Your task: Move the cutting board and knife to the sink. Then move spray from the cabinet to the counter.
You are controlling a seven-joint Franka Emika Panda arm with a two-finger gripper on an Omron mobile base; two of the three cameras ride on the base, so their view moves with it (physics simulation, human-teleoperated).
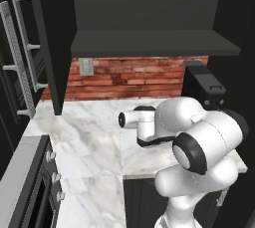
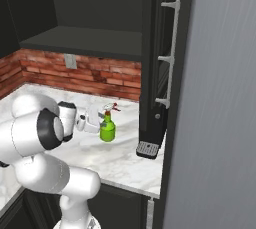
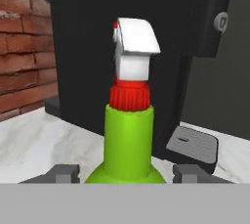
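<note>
Here the spray (image 3: 128, 145) stands on the counter (image 2: 125, 158) between the tool's (image 3: 128, 173) parted fingers.

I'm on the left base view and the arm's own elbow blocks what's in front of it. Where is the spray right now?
Observer: In the right base view the spray stands upright on the counter, just ahead of the arm.
Operator: Is the end effector on it?
Observer: No. In the hand view the end effector straddles the bottle, open, and there's a gap between each of the fingertips and the green body.
Operator: Anything close behind it?
Observer: A black coffee machine stands right behind the bottle, with its grey drip tray off to one side.
</note>
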